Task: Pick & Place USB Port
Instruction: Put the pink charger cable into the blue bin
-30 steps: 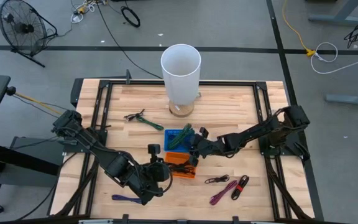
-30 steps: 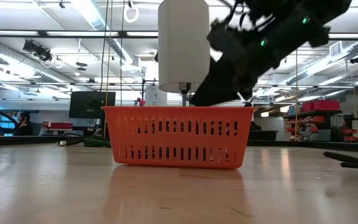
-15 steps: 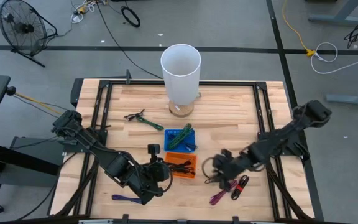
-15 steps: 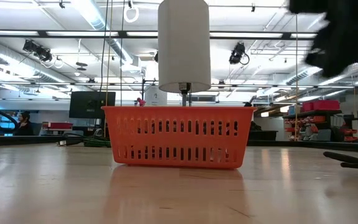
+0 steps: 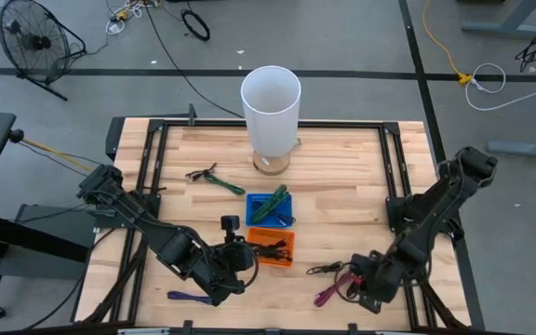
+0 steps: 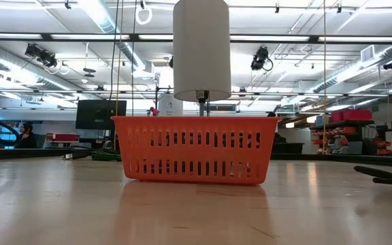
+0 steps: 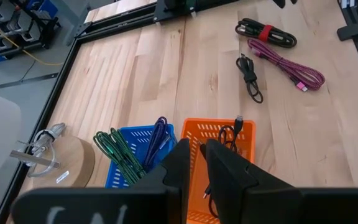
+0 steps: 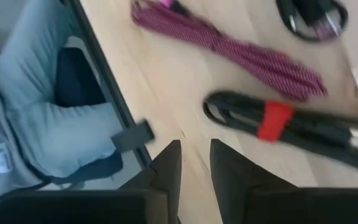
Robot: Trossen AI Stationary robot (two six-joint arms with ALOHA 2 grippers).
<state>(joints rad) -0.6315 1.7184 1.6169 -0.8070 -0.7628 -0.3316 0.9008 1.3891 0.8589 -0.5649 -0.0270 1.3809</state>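
Three bundled USB cables lie on the table near its right near corner: a black one (image 5: 324,270), a magenta braided one (image 5: 331,290) (image 8: 229,50) and a black one with a red tie (image 5: 361,275) (image 8: 278,121). My right gripper (image 5: 363,287) (image 8: 195,163) hovers just above them, a little open, touching nothing. An orange basket (image 5: 273,247) (image 6: 196,150) (image 7: 219,134) holds a black cable (image 7: 232,132). My left gripper (image 5: 240,256) (image 7: 196,155) waits slightly open beside the basket's left side.
A blue basket (image 5: 270,207) (image 7: 135,140) with green and purple cables stands behind the orange one. A tall white cylinder (image 5: 271,102) rises at the far middle. A green cable (image 5: 214,179) and a purple one (image 5: 186,296) lie left. The black table rail (image 8: 104,81) runs close to my right gripper.
My right gripper has swung from above the orange basket toward the table's near right corner and come over the loose cables, leaving the low view. The left arm and the baskets have stayed put.
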